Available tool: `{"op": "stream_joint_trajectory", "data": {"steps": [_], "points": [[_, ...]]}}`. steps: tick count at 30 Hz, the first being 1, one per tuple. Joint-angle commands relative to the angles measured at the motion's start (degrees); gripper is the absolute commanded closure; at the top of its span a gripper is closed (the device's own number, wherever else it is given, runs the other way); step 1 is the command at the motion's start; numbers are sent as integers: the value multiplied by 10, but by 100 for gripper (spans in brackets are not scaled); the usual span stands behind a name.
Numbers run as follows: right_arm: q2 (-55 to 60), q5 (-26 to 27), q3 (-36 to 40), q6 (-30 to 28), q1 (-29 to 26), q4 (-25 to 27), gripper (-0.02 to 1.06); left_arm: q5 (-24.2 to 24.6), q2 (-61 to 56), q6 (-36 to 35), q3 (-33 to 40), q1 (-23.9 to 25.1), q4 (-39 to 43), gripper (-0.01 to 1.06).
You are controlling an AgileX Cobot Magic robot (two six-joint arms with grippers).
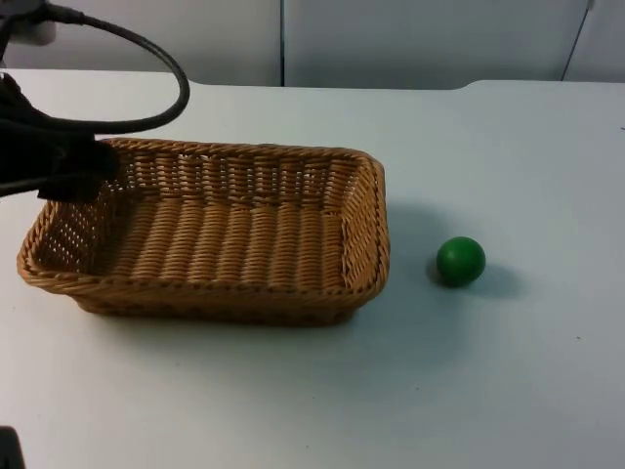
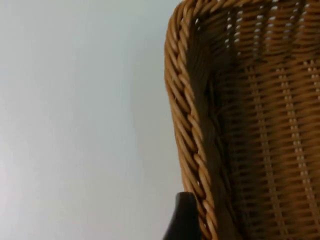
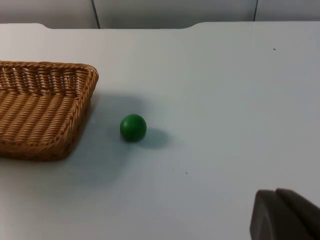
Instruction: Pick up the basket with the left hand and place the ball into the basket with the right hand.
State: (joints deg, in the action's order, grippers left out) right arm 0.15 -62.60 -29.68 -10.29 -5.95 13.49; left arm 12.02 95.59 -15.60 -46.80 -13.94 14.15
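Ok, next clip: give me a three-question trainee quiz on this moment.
1. True or false: the green ball lies inside the rectangular woven wicker basket.
2. Which gripper is at the basket's rim? A) left B) right
3. Fill in: the ball rests on the white ____.

Key: 1. False; it lies on the white table, apart from the basket. 2. A; the left gripper is at the rim's far corner, while the right gripper waits well away from the ball. 3. table.
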Motion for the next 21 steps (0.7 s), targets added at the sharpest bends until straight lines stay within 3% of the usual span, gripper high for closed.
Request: {"op": "stream_joint_trajectory", "data": {"steps": [1, 13, 21], "points": [[-1, 3, 2, -1, -3, 4, 105, -28, 9, 4, -4, -4, 19, 38], [-1, 3, 2, -1, -3, 4, 105, -109, 113, 4, -5, 12, 26, 38], [-1, 3, 2, -1, -3, 4, 105, -117, 150, 4, -5, 47, 26, 38]]}}
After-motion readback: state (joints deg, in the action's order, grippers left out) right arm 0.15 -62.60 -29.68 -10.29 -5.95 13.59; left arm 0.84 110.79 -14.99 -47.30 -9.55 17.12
